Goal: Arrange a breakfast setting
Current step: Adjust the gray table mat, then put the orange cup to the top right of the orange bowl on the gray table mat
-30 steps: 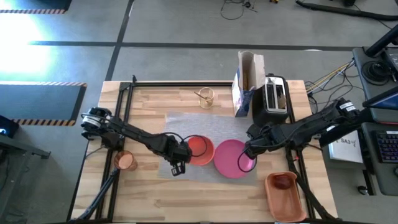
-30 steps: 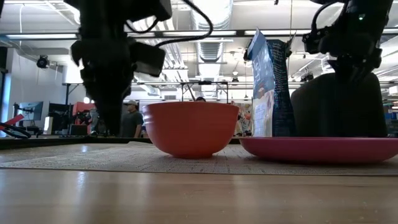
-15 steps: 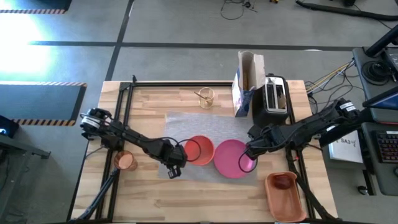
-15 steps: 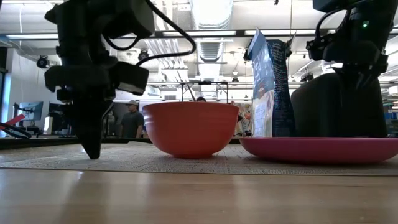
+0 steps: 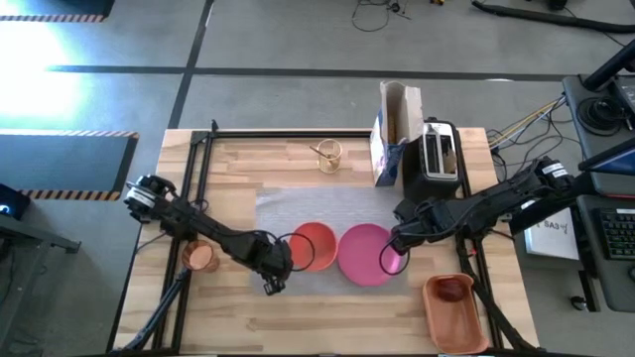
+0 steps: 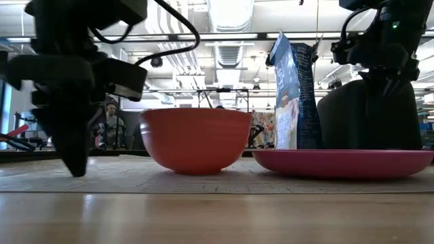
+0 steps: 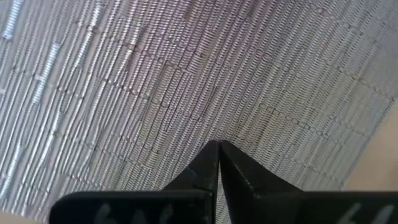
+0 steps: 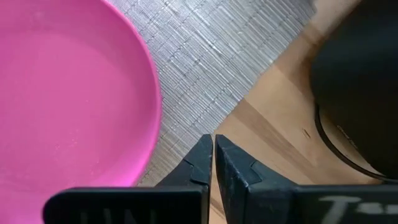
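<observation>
bowl (image 5: 314, 246) left of plate (image 5: 365, 255), both on placemat (image 5: 327, 210)

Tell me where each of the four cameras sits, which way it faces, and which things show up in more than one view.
High: overhead, facing down on the table; both arms, left hand, right hand.
Low: at tabletop height, looking across at orange bowl and pink plate; both arms hang in.
Left wrist: on the left arm, looking at grey placemat; shut fingers.
Right wrist: on the right arm, at plate rim, placemat edge, wood; shut fingers.
Shared: plate in high, low, right wrist.
</observation>
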